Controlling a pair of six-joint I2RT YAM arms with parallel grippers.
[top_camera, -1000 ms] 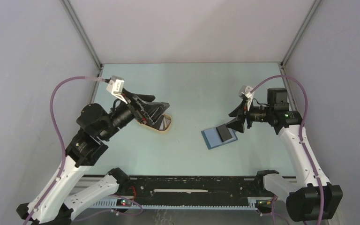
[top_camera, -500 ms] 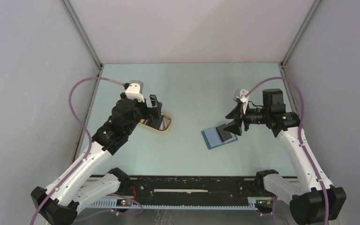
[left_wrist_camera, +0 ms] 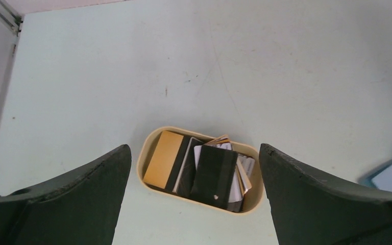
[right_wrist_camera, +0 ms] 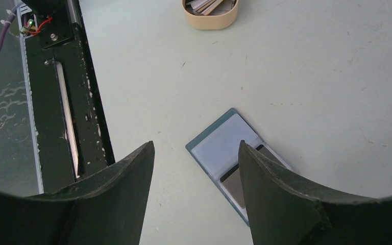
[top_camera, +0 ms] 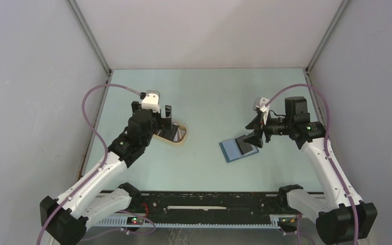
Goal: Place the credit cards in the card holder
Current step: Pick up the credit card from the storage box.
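The teal card holder (top_camera: 233, 148) lies open on the table, its pale blue inside (right_wrist_camera: 223, 145) up. A dark grey card (top_camera: 245, 145) lies on its right half, also in the right wrist view (right_wrist_camera: 234, 185). Several more credit cards (left_wrist_camera: 212, 174), gold, black and pale, are piled in a tan oval tray (left_wrist_camera: 150, 148). My left gripper (top_camera: 166, 120) is open and empty above the tray, its jaws wide on either side in the wrist view (left_wrist_camera: 194, 158). My right gripper (top_camera: 251, 133) is open and empty high above the holder's right edge (right_wrist_camera: 196, 153).
The tan tray (top_camera: 181, 139) sits left of centre on the pale green table. It shows at the top of the right wrist view (right_wrist_camera: 212, 19). A black rail (top_camera: 204, 201) runs along the near edge between the arm bases. Grey walls enclose the sides and back.
My left arm has lowered and turned its gripper over the tray. My right gripper has shifted slightly left and stays by the holder.
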